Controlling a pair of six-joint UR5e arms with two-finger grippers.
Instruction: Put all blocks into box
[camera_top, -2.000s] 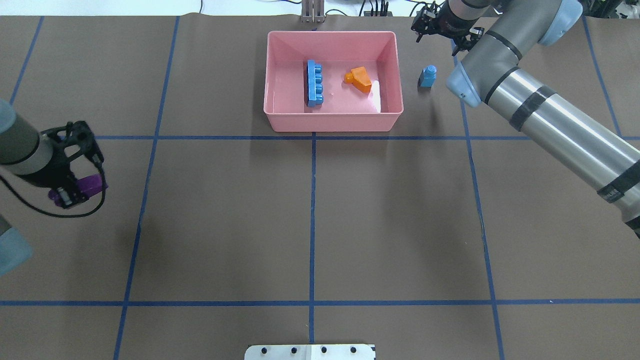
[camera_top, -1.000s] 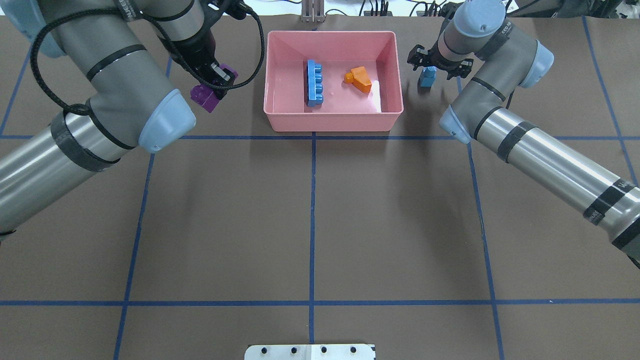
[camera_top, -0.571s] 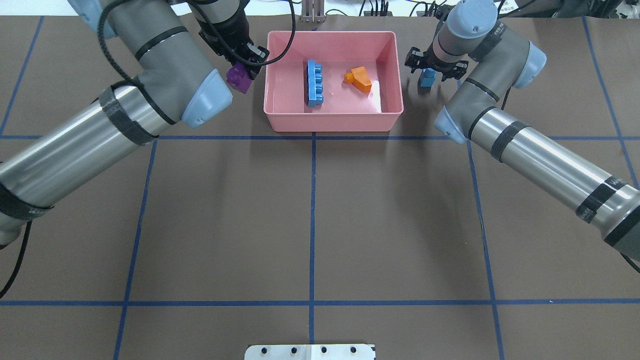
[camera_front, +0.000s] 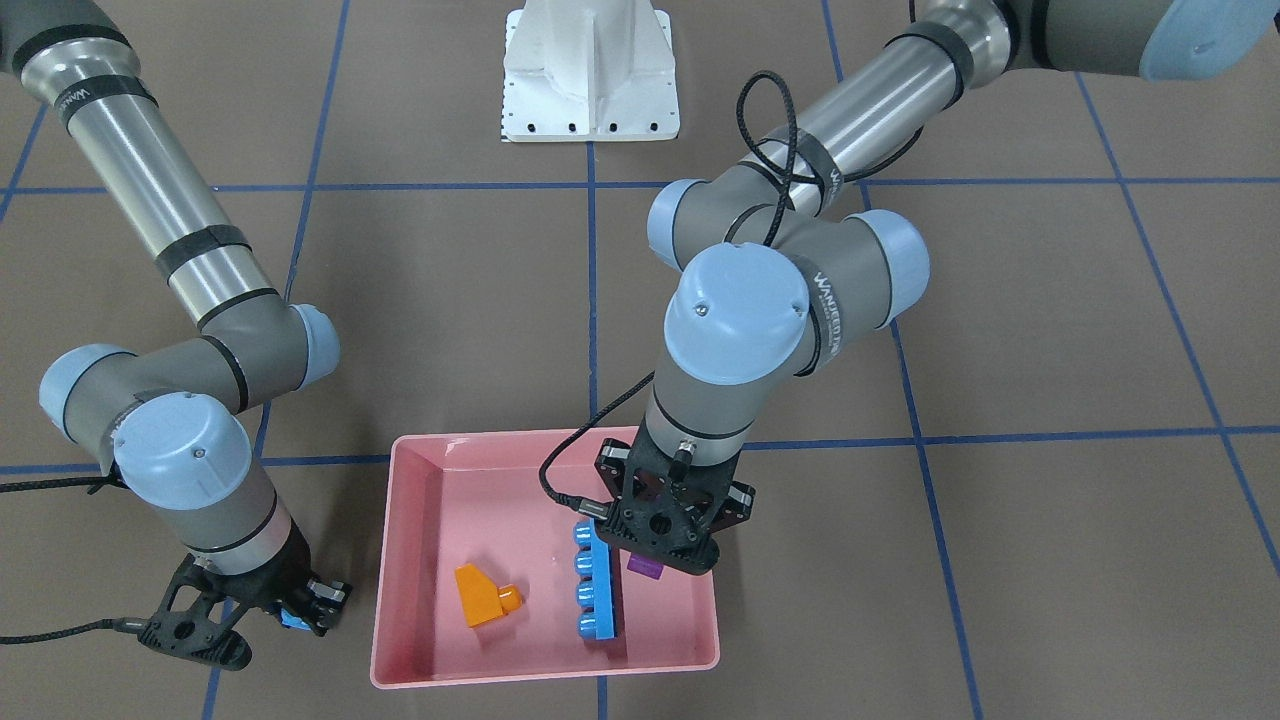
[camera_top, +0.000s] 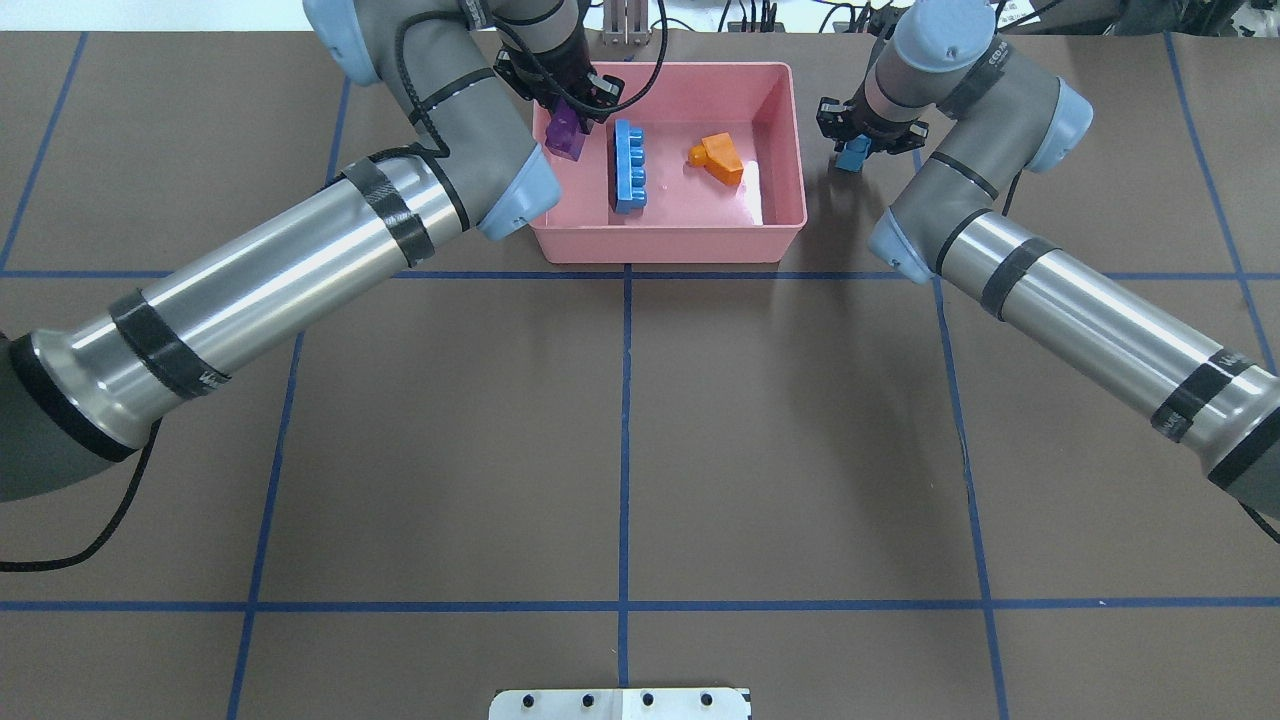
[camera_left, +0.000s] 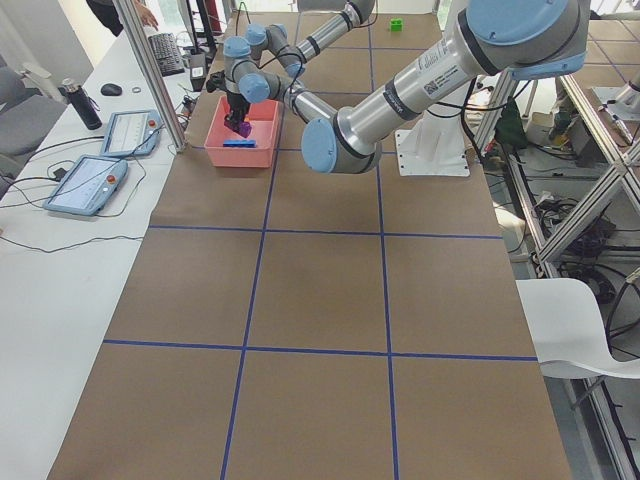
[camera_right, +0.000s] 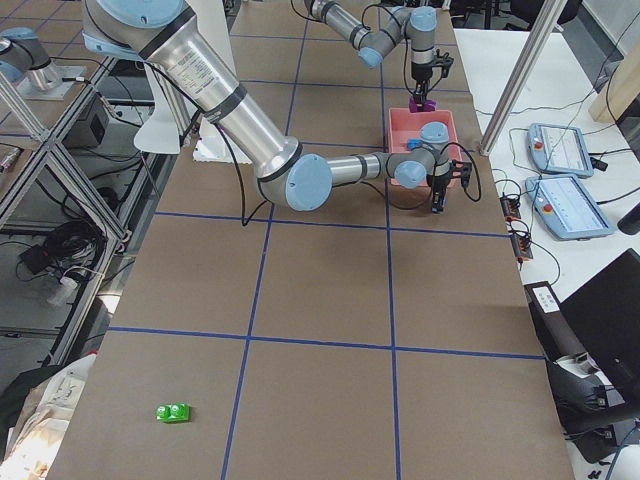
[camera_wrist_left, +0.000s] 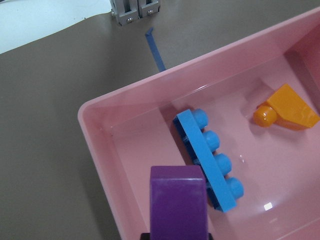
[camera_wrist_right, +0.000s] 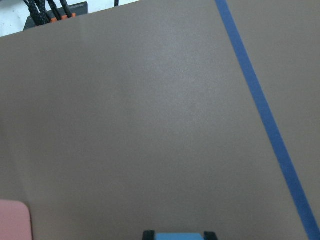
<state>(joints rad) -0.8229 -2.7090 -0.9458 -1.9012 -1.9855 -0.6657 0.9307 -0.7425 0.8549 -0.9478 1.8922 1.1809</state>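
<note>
left gripper (camera_top: 570, 118): fingers clenched on the purple block (camera_top: 563, 136), gripping its upper end, block hanging below the jaws. from the wrist camera the purple block (camera_wrist_left: 177, 200) hangs over the inside of the box (camera_wrist_left: 100, 150), close to the wall on the robot's left, just beside the long light-blue block (camera_wrist_left: 210, 160). whether it touches the floor of the box, can't tell

right gripper (camera_top: 857, 140): black pads (camera_wrist_right: 148, 234) sit tight against both sides of the small blue block (camera_wrist_right: 180, 236), so grasping it. the small blue block (camera_top: 852, 156) is outside the box, near the wall on the robot's right, low over the brown paper. lifted or resting, can't tell

inside the box (camera_top: 665, 255): long light-blue block (camera_top: 629, 165) lying on its side, studs pointing toward the robot's right. orange block (camera_top: 718, 158) apart from it, in the right half of the floor

green block (camera_right: 173, 412): lies on the paper at the table's end on the robot's right, well apart from the box and both grippers

table (camera_top: 620, 450): brown paper, blue tape grid
</note>
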